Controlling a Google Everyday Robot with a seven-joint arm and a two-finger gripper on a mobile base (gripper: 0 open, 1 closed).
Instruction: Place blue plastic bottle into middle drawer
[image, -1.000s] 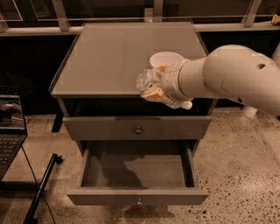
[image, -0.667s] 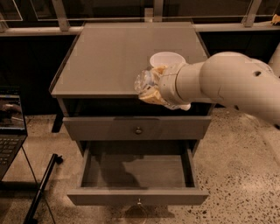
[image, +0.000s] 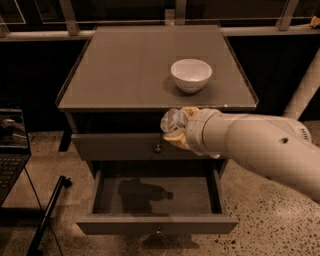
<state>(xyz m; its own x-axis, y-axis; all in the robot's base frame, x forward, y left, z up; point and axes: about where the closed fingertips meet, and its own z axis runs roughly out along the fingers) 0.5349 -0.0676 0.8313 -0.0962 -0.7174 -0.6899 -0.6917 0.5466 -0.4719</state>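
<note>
The blue plastic bottle (image: 172, 120) shows as a clear rounded end held in my gripper (image: 176, 131), whose yellowish fingers (image: 175, 140) are closed around it. The gripper hangs in front of the cabinet's front edge, at about the level of the cabinet top, above the middle drawer (image: 156, 224). That drawer is pulled out and its floor shows only the shadow of the bottle and arm. Most of the bottle's body is hidden by the gripper and the white arm (image: 250, 145).
A white bowl (image: 191, 75) stands on the cabinet top (image: 125, 70), behind the gripper. The upper drawer has a small round knob (image: 157, 148). A laptop (image: 11, 150) sits at the left and a black stand leg (image: 47, 215) leans on the speckled floor.
My gripper with the bottle has moved down and forward, off the cabinet top to in front of its front edge. The bowl now shows fully.
</note>
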